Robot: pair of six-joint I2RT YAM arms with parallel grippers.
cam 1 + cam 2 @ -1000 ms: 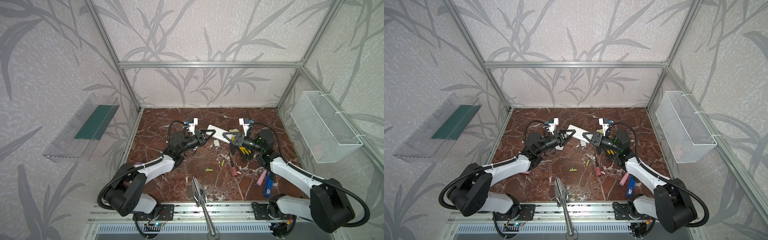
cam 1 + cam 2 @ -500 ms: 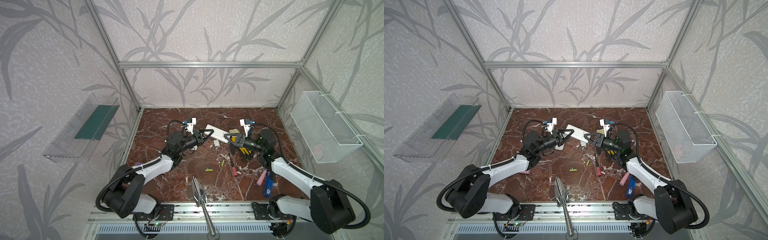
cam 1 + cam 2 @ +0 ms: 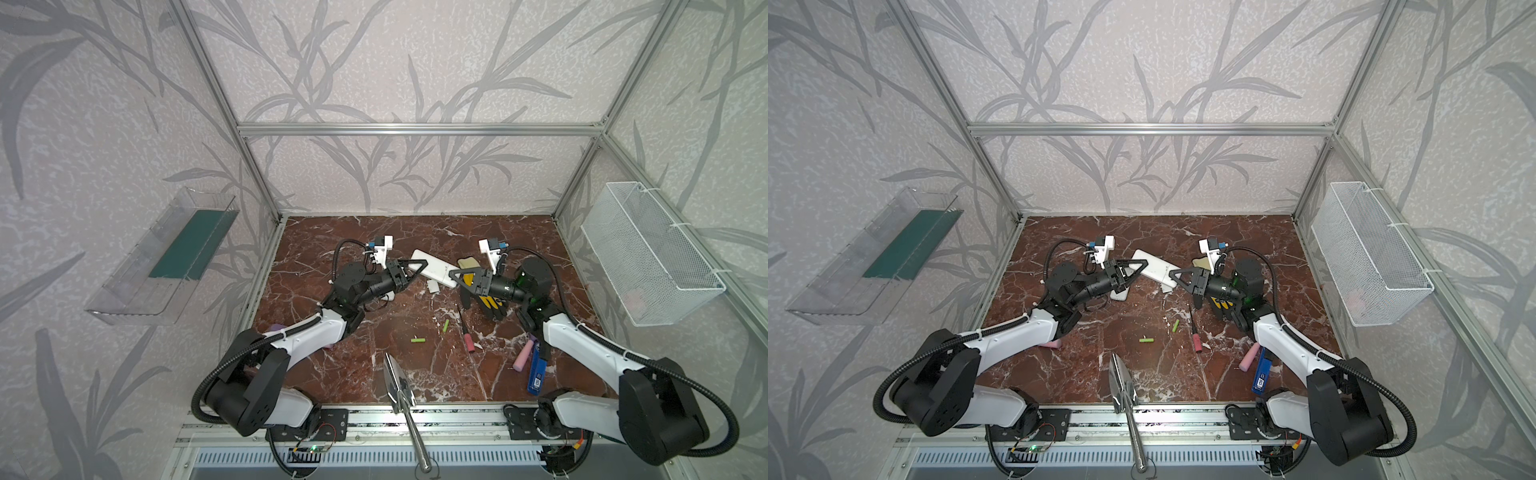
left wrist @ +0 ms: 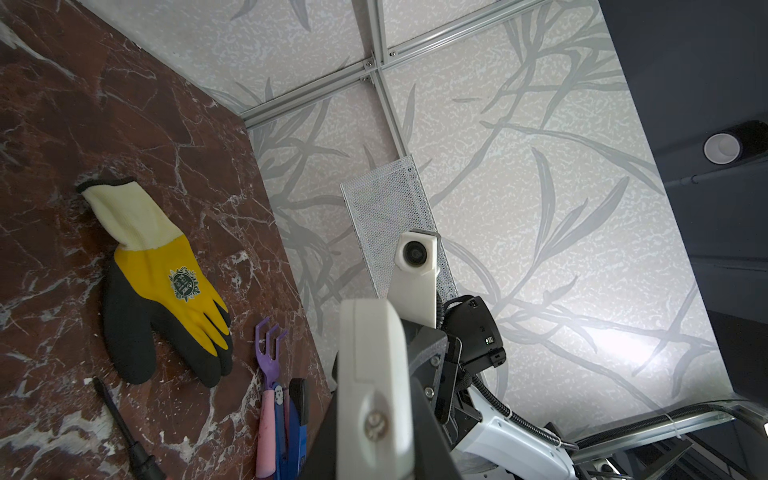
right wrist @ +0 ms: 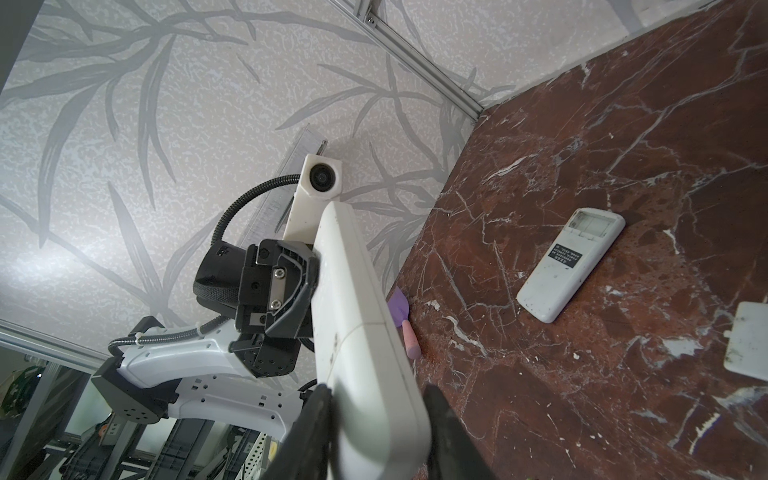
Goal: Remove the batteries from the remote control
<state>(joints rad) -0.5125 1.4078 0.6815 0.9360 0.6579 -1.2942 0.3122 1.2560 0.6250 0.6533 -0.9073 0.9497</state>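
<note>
Green batteries (image 3: 418,340), two; white remotes (image 3: 434,269), two.

The red marble table (image 3: 415,232) carries two green batteries (image 3: 418,340) and a screwdriver (image 3: 466,334) near its middle, a glove (image 4: 166,286), rake (image 4: 270,357) and blue object (image 3: 537,374) toward the right edge, a trowel (image 3: 398,384) at the front edge, and a remote (image 5: 569,266) left of middle.

The bench (image 3: 353,374) is showing red-brown marble veined white. A battery (image 3: 418,340) is glowing lime green; the glove (image 4: 166,286) is showing yellow, black and cream.
</note>
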